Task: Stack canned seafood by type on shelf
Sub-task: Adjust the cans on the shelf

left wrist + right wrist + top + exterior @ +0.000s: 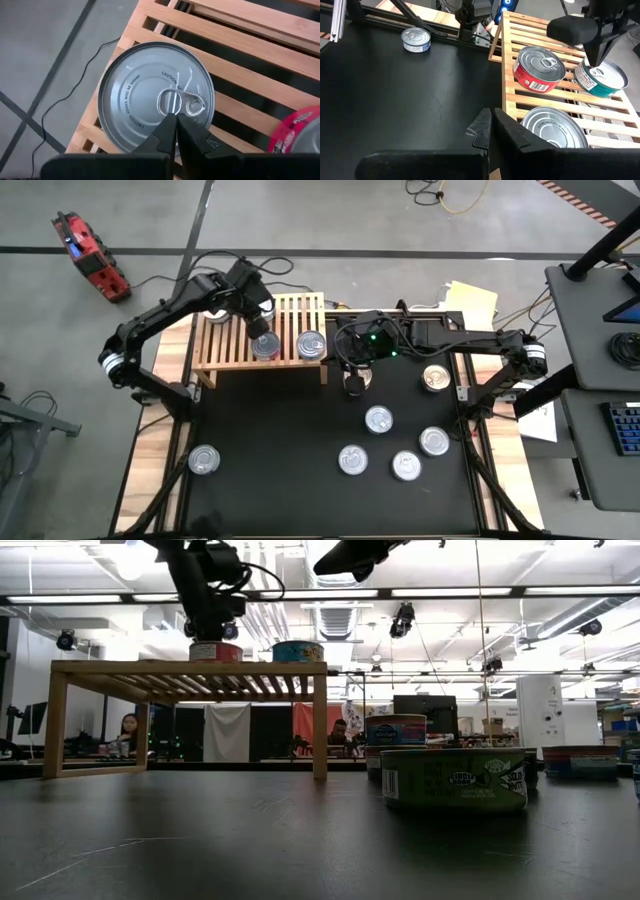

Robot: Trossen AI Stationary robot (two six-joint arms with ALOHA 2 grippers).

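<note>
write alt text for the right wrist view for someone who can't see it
Three round cans sit on a light-wood slatted shelf: a red-labelled can, a teal-labelled can with the left gripper poised right above its lid, and a plain silver can nearest the camera. The right gripper, jaws shut, hangs above the black table, where a blue-labelled can stands apart.

The shelf (288, 320) is showing pale wood in parallel slats. On it, a silver-lidded can (156, 101) is gleaming, beside a red-labelled can (538, 69) and a teal-labelled can (600, 78). The counter (280, 450) is lying matte black, with light wood strips showing at its edges. A green-labelled can (455, 778) is standing nearest in the low view. A blue-labelled can (416, 40) is sitting apart.
</note>
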